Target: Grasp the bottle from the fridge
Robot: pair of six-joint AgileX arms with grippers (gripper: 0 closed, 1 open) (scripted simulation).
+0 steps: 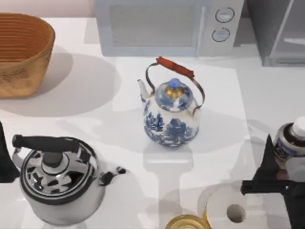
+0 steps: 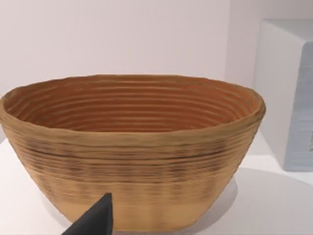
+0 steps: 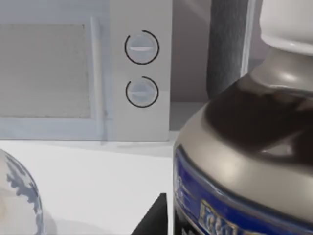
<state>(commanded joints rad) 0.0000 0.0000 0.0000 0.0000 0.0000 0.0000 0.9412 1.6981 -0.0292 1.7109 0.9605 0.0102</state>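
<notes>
The bottle [image 1: 291,138], dark with a white cap and a blue label band, is at the table's right edge, well in front of the fridge [image 1: 279,33] at the back right. My right gripper [image 1: 285,157] is shut on the bottle, one black finger [image 1: 267,164] along its left side. In the right wrist view the bottle [image 3: 244,147] looms very close, with a fingertip [image 3: 154,218] right beside it and the fridge [image 3: 227,49] behind. My left gripper [image 1: 5,160] is parked at the left edge.
A blue-and-white teapot [image 1: 171,114] stands mid-table. A steel kettle [image 1: 59,183] sits front left, a woven basket [image 1: 21,52] back left, a white microwave [image 1: 162,28] at the back. A paper roll [image 1: 231,207] and a gold-topped tin [image 1: 187,223] lie left of my right gripper.
</notes>
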